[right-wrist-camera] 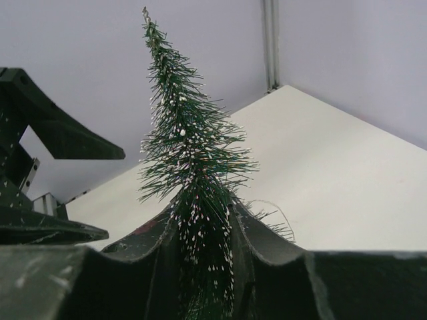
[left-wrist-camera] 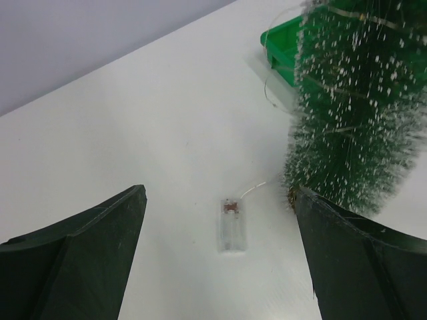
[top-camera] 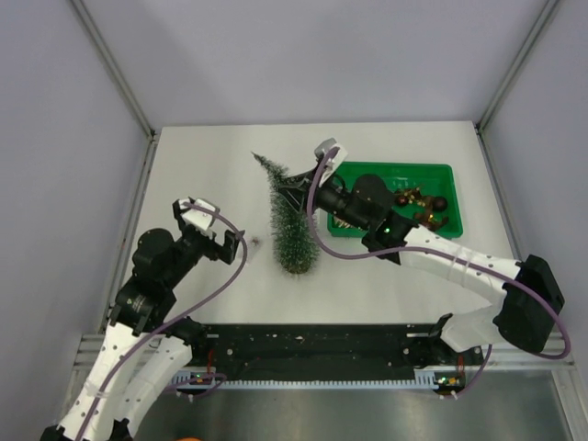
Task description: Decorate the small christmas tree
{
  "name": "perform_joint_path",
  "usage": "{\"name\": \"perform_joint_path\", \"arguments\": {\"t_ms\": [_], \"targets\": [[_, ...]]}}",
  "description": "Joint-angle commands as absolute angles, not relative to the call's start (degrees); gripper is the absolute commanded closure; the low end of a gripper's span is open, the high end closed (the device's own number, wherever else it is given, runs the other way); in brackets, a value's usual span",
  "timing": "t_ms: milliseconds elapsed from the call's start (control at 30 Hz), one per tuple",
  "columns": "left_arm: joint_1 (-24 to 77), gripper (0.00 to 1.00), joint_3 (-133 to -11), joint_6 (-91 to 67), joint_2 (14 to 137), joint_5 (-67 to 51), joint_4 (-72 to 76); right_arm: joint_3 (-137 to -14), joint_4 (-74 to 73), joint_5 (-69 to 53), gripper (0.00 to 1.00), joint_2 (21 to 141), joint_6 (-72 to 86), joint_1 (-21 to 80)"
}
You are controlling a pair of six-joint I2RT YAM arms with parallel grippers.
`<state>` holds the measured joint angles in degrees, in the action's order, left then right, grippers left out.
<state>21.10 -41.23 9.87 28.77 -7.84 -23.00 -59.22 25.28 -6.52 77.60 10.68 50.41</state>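
- One small christmas tree (top-camera: 292, 220).
- One green tray (top-camera: 404, 168).
- Several ornaments (top-camera: 424, 204) in the tray, too bunched to count exactly.
- One clear battery box (left-wrist-camera: 231, 225), with one thin wire (left-wrist-camera: 253, 189).
- Two grippers, left gripper (left-wrist-camera: 220, 193) and right gripper (right-wrist-camera: 203, 227), two fingers each.
- One table (top-camera: 211, 156).

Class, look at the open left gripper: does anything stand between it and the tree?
Nothing visible blocks the left gripper from the tree. Only a flat clear box lies on the table between them, its wire leading toward the tree. The right gripper grips the tree higher up.
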Motion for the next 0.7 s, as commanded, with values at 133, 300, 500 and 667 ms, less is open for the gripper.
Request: {"name": "perform_joint_path", "arguments": {"t_ms": [133,300,500,667], "targets": [[21.0,0.01,-48.3,1.6,30.4,-8.1,-24.3,-64.9,26.0,-7.6,0.71,79.6,4.8,56.2],[21.0,0.01,-47.8,0.2,29.9,-6.5,-24.9,-64.4,25.0,-8.1,0.67,80.1,3.7,57.0],[21.0,0.01,-48.4,-3.0,29.2,-6.3,-24.7,-66.3,22.2,-11.9,0.42,80.1,2.7,57.0],[21.0,0.01,-47.2,-2.4,29.4,-10.0,-23.7,-67.2,19.4,-11.4,0.22,77.9,1.9,57.0]]}}
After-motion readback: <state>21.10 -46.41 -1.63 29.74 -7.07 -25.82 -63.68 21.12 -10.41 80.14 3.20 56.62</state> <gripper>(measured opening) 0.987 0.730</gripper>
